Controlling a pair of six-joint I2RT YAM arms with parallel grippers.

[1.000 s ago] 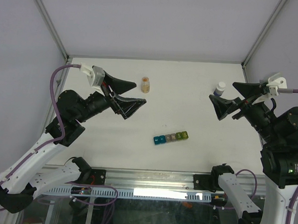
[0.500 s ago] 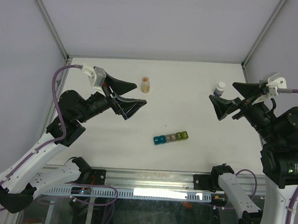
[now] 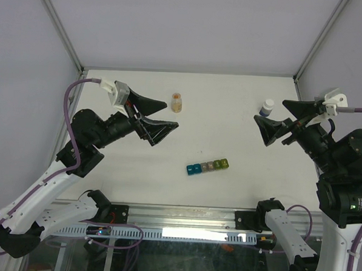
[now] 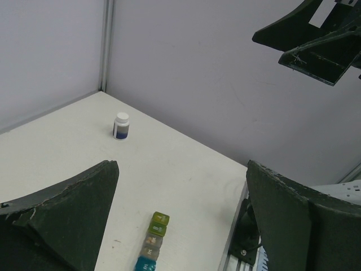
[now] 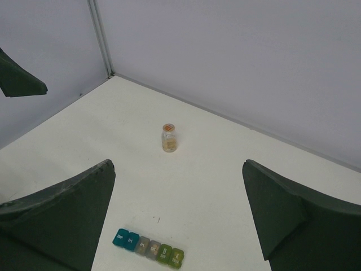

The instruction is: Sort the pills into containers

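Observation:
The containers (image 3: 208, 166) are a short strip of joined cells, blue through grey to yellow-green, lying on the white table near its front middle, with their lids down. The strip also shows low in the left wrist view (image 4: 152, 243) and in the right wrist view (image 5: 149, 248). Single pills are too small to make out; a tan tint shows through the grey cells. My left gripper (image 3: 171, 114) hangs open above the table's left part, well back-left of the strip, with nothing between its fingers (image 4: 181, 169). My right gripper (image 3: 270, 111) hangs open at the right, also with nothing between its fingers (image 5: 177, 166).
A small round orange-tinted bottle (image 3: 177, 102) stands at the back centre-left, just beyond my left gripper (image 5: 168, 138). A white-capped dark bottle (image 3: 267, 107) stands at the back right by my right gripper (image 4: 120, 126). Grey walls and metal posts enclose the table.

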